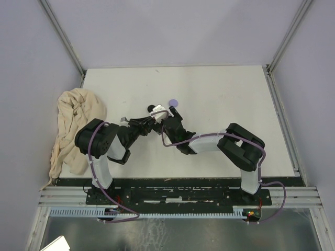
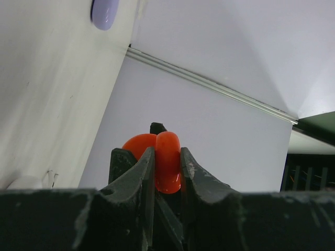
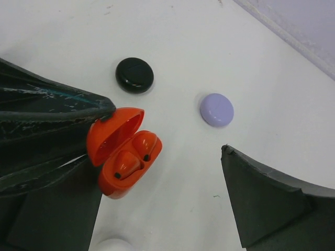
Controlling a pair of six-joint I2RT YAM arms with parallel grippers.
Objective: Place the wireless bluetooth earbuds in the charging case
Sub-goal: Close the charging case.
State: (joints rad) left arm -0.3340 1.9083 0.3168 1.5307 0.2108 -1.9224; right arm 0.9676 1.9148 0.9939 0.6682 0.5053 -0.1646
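A red charging case (image 3: pixel 123 157) stands with its lid open, and two red earbuds (image 3: pixel 144 145) sit in its sockets. My left gripper (image 2: pixel 167 151) is shut on this case (image 2: pixel 167 162), pinching it between both fingers. My right gripper (image 3: pixel 166 128) is open right beside it, and the tip of its left finger (image 3: pixel 107 107) touches the rim of the open lid. In the top view both grippers meet near the table's middle, the left gripper (image 1: pixel 148 125) facing the right gripper (image 1: pixel 166 117).
A closed black case (image 3: pixel 134 75) and a closed lilac case (image 3: pixel 216 109) lie on the white table just beyond. A white case (image 3: pixel 112 244) shows at the bottom edge of the right wrist view. A crumpled beige cloth (image 1: pixel 73 128) lies at the table's left edge.
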